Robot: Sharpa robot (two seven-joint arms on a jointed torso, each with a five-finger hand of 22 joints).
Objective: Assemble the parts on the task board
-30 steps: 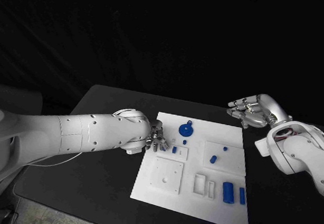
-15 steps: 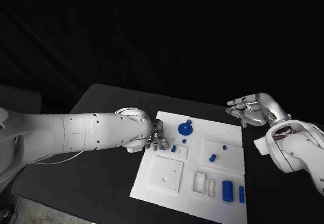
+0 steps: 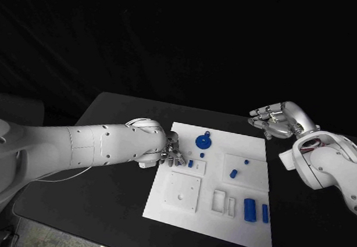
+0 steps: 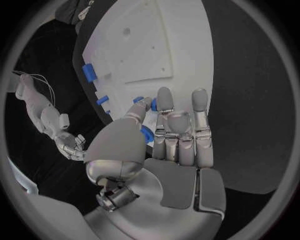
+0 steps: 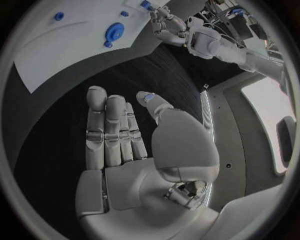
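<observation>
The black table [image 3: 109, 152] is carrying the white task board [image 3: 253, 229], which is lying flat at its middle. The left arm [image 3: 75, 146] is reaching in over the table, and the left hand [image 3: 169, 151] is sitting at the board's left edge, near the far end. In the left wrist view this hand [image 4: 169, 135] is showing its fingers [image 4: 200, 117] extended side by side above the board [image 4: 156, 45], with the thumb drawn in toward them; whether a small blue part is pinched there cannot be told. The right hand [image 3: 273, 121] is hovering off the board's far right corner, well apart from the parts. In the right wrist view that hand [image 5: 134, 145] is holding nothing, with fingers straight and the thumb apart from them.

On the board, a round blue disc [image 3: 204, 141] is lying near the far edge. Two blue blocks [image 3: 256, 211] are standing side by side near the near right edge. A small blue peg [image 3: 234, 174] is sitting on the raised right plate, and another small blue piece [image 3: 192, 164] is lying just beside the left hand.
</observation>
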